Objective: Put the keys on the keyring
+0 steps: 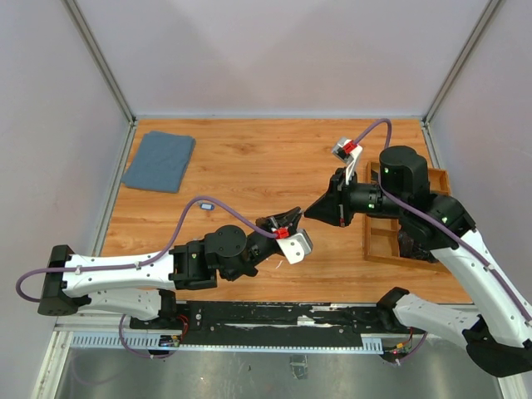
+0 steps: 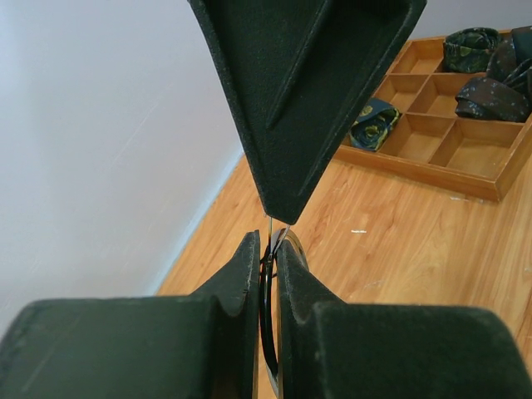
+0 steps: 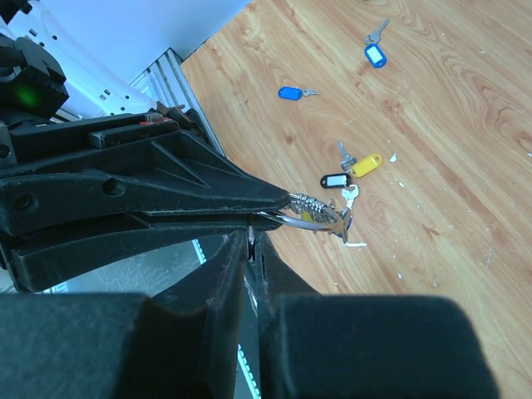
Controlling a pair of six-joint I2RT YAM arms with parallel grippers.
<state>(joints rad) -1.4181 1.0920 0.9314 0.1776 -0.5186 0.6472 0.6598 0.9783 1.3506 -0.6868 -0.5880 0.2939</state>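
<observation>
threading step: left end effector clamps keyring; right end effector pinched together at ring (contents unclear); next likely needs fine alignment.

Left hand and right hand meet tip to tip over the tabletop, keyring bridging them: no passage between. Loose keys litter the wood below. Wooden tray blocks the right side, blue cloth the far-left corner. Bare wood lies between cloth and tray.
</observation>
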